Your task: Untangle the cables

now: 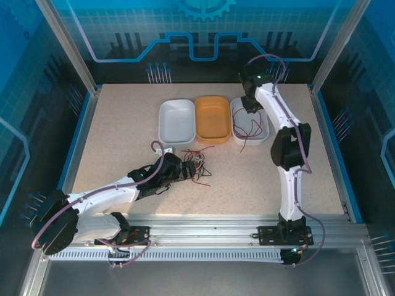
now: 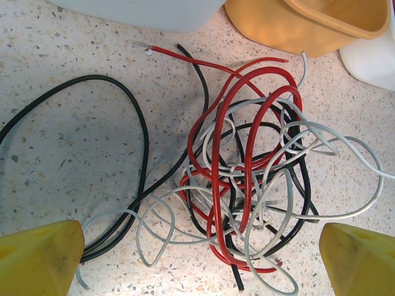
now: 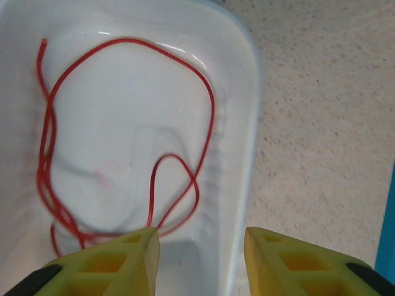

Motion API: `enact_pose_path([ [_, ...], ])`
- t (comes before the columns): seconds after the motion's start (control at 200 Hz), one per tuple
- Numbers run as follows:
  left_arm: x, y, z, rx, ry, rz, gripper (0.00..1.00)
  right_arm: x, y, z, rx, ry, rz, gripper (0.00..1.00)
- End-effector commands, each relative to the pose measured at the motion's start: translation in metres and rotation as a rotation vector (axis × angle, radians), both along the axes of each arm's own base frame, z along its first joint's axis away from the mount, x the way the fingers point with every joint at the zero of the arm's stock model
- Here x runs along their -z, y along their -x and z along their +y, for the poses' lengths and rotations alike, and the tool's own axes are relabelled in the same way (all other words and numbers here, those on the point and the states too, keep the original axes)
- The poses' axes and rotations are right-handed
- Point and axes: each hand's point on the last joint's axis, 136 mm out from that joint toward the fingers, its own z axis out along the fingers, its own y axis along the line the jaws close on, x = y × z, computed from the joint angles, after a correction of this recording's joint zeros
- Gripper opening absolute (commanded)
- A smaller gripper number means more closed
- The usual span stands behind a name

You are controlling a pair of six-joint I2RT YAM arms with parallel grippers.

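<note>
Left wrist view: left jaws are gaping wide over tangled cables [image 2: 247, 176] on bare counter [image 2: 55, 142]; right wrist view: right jaws are hanging apart, empty, above the edge of a tray [image 3: 250, 80].

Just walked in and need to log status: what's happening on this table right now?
Two robot arms are sorting a knot of wires. The left gripper hovers open over the tangle of red, black and whitish cables on the table. The right gripper, jaws apart and holding nothing, hangs over the right-hand white bin, where a red cable lies loose.
</note>
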Motion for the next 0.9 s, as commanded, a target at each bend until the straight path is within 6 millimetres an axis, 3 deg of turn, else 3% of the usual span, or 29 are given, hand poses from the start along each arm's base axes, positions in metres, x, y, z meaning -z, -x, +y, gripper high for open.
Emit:
enact_pose_path([
  [0.0, -0.007, -0.002, 0.003, -0.002, -0.015, -0.014, 0.99, -0.023, 0.03, 0.012, 0.019, -0.086, -0.046, 0.4],
  [0.235, -0.008, -0.005, 0.002, 0.005, -0.026, -0.015, 0.99, -0.009, 0.106, 0.027, 0.096, -0.315, -0.082, 0.42],
  [0.44, -0.005, -0.005, -0.002, 0.01, -0.025, 0.001, 0.99, 0.024, 0.146, 0.061, 0.135, -0.535, -0.095, 0.44],
  [0.68, -0.002, -0.006, -0.005, 0.012, -0.021, 0.014, 0.99, 0.061, 0.157, 0.063, 0.226, -0.592, -0.11, 0.46],
  [0.895, 0.001, -0.006, -0.005, 0.01, -0.026, 0.018, 0.99, 0.077, 0.145, 0.062, 0.232, -0.566, -0.116, 0.44],
])
